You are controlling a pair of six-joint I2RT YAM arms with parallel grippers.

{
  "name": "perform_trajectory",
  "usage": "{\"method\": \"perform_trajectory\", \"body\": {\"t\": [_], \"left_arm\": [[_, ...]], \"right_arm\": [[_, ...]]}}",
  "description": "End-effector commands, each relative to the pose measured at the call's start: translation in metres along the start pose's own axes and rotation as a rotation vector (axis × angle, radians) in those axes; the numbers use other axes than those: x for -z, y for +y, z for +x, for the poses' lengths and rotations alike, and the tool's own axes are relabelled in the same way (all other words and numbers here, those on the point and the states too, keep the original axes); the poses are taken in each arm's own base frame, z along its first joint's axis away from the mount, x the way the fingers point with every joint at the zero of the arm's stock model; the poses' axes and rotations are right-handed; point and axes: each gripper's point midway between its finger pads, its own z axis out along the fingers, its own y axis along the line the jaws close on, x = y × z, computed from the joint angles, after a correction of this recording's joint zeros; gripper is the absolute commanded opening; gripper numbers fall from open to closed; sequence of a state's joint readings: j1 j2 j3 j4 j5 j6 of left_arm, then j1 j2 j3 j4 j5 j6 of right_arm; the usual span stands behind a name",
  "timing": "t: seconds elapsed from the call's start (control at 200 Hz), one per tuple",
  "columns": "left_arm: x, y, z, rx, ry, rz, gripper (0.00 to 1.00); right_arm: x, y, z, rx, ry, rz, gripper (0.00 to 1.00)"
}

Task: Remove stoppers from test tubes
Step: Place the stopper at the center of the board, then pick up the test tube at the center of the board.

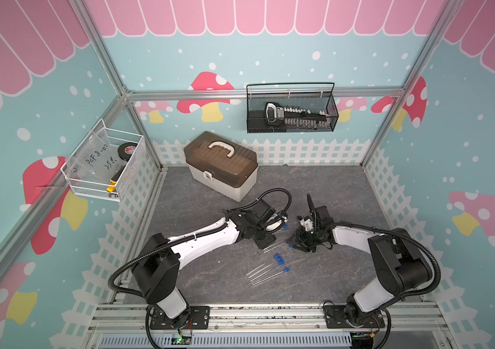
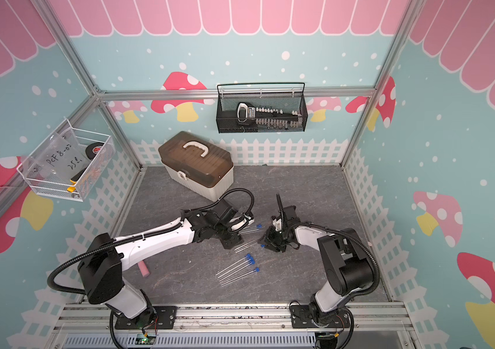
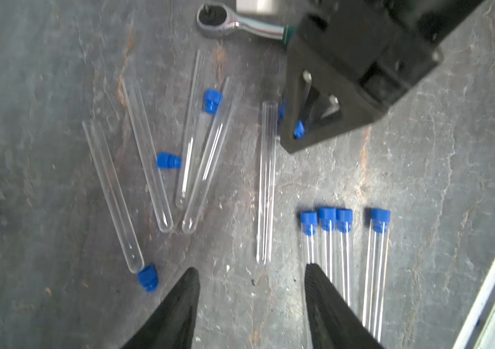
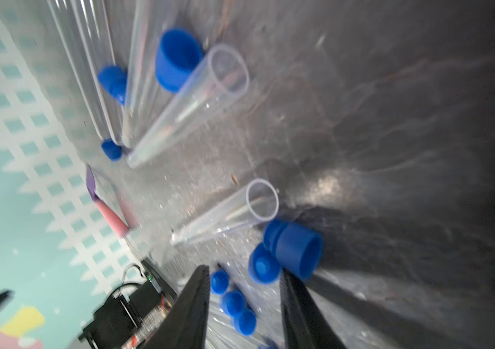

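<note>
Grippers gape empty: left gripper (image 3: 252,272) near test tubes (image 3: 266,181), right gripper (image 4: 244,272) by loose stoppers (image 4: 293,247).

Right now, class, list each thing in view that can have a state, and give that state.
Capped test tubes: four, stoppers in.
Uncapped test tubes: five, open, lying flat.
Loose stoppers: pulled out, lying free.
Toolbox: lid shut.
Left gripper: open, empty.
Right gripper: open, empty.

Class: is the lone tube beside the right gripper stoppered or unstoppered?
Unstoppered: in the left wrist view the test tube has a bare mouth; a loose stopper lies nearby.
</note>
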State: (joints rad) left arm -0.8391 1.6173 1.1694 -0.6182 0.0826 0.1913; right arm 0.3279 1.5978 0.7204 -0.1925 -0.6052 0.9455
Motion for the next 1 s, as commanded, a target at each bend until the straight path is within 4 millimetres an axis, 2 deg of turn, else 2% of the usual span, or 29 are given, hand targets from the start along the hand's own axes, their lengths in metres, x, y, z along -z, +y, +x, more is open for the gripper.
{"method": "perform_trajectory", "body": {"t": [0.0, 0.175, 0.245, 0.435, 0.67, 0.996], "left_arm": [[-0.01, -0.004, 0.043, 0.145, 0.099, 0.012, 0.56], [-0.014, -0.01, 0.063, 0.387, 0.116, 0.024, 0.56], [-0.019, -0.014, 0.071, 0.429, 0.138, 0.027, 0.56], [-0.026, -0.015, 0.077, 0.431, 0.142, 0.011, 0.56], [-0.039, -0.03, 0.075, 0.39, 0.171, 0.032, 0.55], [-0.048, -0.029, 0.082, 0.366, 0.209, 0.013, 0.55]], "right_arm": [[0.009, -0.001, 0.0, 0.01, -0.036, 0.042, 0.45], [0.032, 0.001, 0.021, 0.058, -0.031, 0.069, 0.46], [0.041, 0.0, 0.028, 0.077, -0.033, 0.076, 0.46], [0.047, -0.002, 0.042, 0.085, -0.023, 0.053, 0.47], [0.046, -0.006, 0.046, 0.09, -0.008, 0.056, 0.47], [0.046, -0.009, 0.05, 0.091, -0.01, 0.054, 0.48]]}}
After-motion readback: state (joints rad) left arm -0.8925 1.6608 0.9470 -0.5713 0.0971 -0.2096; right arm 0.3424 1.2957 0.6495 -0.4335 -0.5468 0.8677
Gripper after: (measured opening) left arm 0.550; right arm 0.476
